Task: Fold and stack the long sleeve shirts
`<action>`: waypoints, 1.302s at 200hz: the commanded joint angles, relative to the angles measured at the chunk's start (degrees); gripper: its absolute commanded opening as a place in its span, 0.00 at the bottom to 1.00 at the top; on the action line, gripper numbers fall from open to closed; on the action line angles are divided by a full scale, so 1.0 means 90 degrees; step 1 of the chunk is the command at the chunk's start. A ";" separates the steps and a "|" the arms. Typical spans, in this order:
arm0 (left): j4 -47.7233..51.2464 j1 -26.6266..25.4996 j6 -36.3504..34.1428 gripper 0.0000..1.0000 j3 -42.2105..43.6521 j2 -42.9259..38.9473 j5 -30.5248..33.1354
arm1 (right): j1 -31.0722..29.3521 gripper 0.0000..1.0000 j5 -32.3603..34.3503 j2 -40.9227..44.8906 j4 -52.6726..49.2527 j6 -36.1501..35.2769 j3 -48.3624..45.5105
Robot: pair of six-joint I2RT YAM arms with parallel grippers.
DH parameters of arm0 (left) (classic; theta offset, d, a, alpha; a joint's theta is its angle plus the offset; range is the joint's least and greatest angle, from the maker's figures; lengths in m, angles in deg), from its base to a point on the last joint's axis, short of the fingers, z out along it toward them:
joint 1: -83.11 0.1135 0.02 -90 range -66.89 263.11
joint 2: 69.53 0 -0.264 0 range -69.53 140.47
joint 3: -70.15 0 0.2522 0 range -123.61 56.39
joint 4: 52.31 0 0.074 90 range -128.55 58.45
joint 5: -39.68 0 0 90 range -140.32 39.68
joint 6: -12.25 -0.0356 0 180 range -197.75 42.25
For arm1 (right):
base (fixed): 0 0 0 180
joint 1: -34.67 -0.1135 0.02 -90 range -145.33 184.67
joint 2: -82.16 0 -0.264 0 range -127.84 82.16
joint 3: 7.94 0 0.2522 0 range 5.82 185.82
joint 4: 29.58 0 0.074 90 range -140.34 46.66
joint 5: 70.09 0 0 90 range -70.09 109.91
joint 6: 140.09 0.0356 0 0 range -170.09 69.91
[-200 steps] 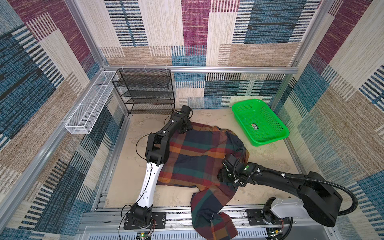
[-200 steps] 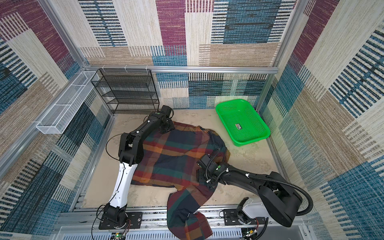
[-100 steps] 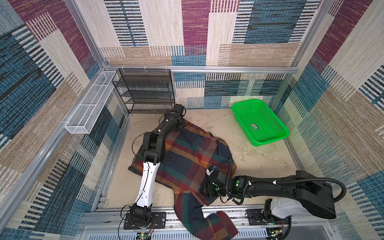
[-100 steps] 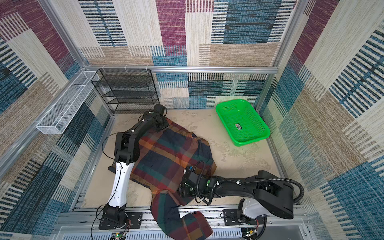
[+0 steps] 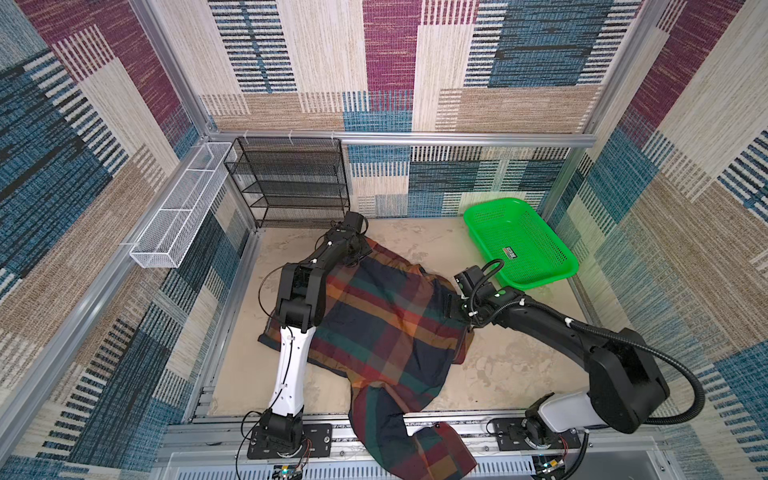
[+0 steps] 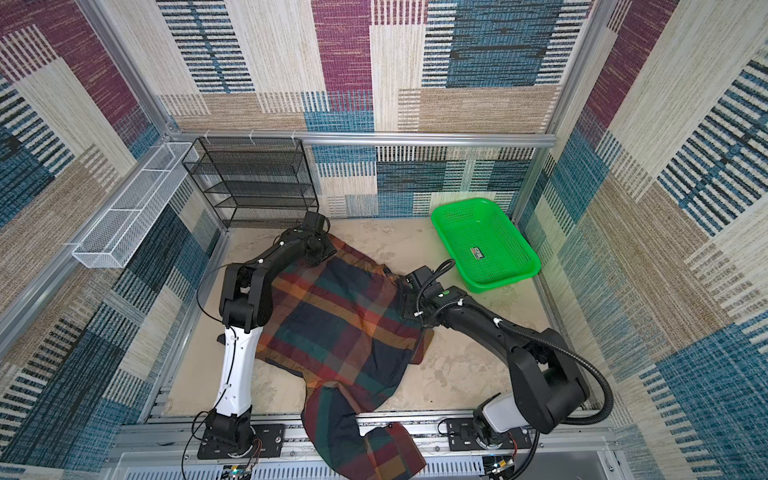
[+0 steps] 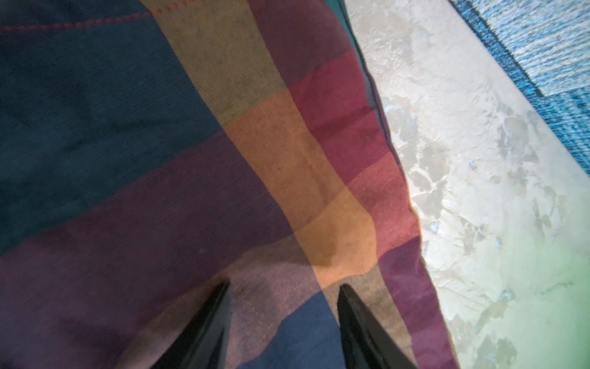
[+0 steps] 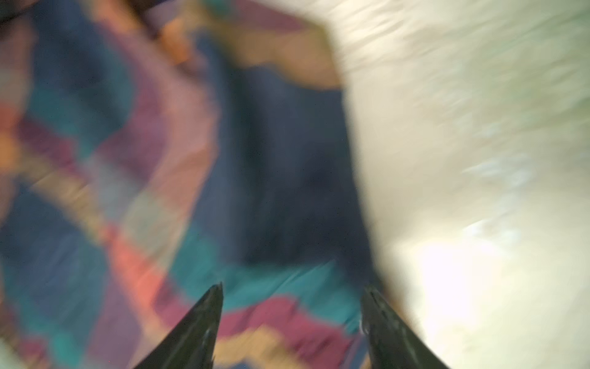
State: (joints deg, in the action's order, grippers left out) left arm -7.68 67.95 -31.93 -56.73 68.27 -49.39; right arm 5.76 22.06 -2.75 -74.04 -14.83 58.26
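The long sleeve shirt (image 5: 386, 332) (image 6: 345, 324) is one plaid piece spread over the middle of the beige table (image 5: 511, 361). One sleeve (image 5: 415, 440) hangs over the front rail. My left gripper (image 5: 358, 251) (image 6: 322, 249) sits on the shirt's far left corner. In the left wrist view its fingers stand apart (image 7: 284, 283) with plaid cloth (image 7: 191, 159) lying across the gap. My right gripper (image 5: 449, 309) (image 6: 405, 309) is at the shirt's right edge. In the blurred right wrist view it is open wide (image 8: 293, 286) over the cloth (image 8: 255, 159), beside bare table.
A green plastic basket (image 5: 540, 280) stands at the back right, close behind the right wrist. A black wire shelf (image 5: 291, 178) stands against the back wall. A white wire basket (image 5: 178, 216) hangs on the left wall. The metal front rail (image 5: 478, 419) runs under the hanging sleeve.
The right gripper swept in towards the near middle and then back out to the shirt's right edge. The shirt slid left and now lies spread wider. The left gripper shifted slightly with the far corner.
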 commanded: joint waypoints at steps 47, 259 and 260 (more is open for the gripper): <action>0.0935 0.0175 0.0133 0.58 0.0564 -0.0057 -0.0183 | 0.0907 0.65 0.0083 -0.1254 0.1284 -0.0283 -0.0209; -0.0121 0.0346 0.0397 0.59 0.2754 -0.1374 -0.1205 | 0.0862 0.36 -0.3288 -0.3907 0.1404 -0.1374 0.2841; -0.0120 0.0346 0.0392 0.60 0.2759 -0.1379 -0.1201 | 0.0865 0.35 -0.3297 -0.3911 0.1407 -0.1377 0.2838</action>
State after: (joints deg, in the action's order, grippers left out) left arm -16.99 71.03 -30.35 -33.50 54.72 -58.11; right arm 14.09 -4.34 -36.74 -60.16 -27.20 84.54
